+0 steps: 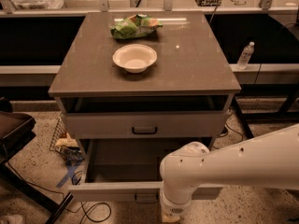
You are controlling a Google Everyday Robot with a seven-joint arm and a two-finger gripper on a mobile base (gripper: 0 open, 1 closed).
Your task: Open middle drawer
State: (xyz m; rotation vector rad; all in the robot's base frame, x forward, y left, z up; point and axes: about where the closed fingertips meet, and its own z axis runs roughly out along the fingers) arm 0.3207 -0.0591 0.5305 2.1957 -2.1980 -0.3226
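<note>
Biggest worry for me is the white arm (243, 164). It's sweeping in from the right and covering the right end of the middle drawer (117, 190), which is sitting pulled well out below the counter (196, 73) with its long grey interior showing. Looks to me like the job is basically done. Any more pulling is probably going to run the drawer against its stops and tug the whole cabinet, or the fat wrist joint is going to bump the drawer front if it swings left.

The gripper (169, 215) is poking down at the very bottom edge of the view, just in front of the drawer front and a bit right of its dark bar handle (146, 199). I honestly can't tell if it's open, closed or gripping anything. If it's hooked on that handle, backing off at an angle is going to yank the drawer sideways.

Other stuff:
- The top drawer (187, 124) is sitting just under the counter's front edge.
- A wire basket (65, 141) is standing by the cabinet's left side.
- A white bowl (134, 57) is sitting mid-counter.
- A green snack bag (135, 27) is lying near the back edge.
- A water bottle (245, 55) is standing off past the right edge.
- Floor cables (93, 211) are trailing near the open drawer's left corner, which looks like a snag risk for the base.
</note>
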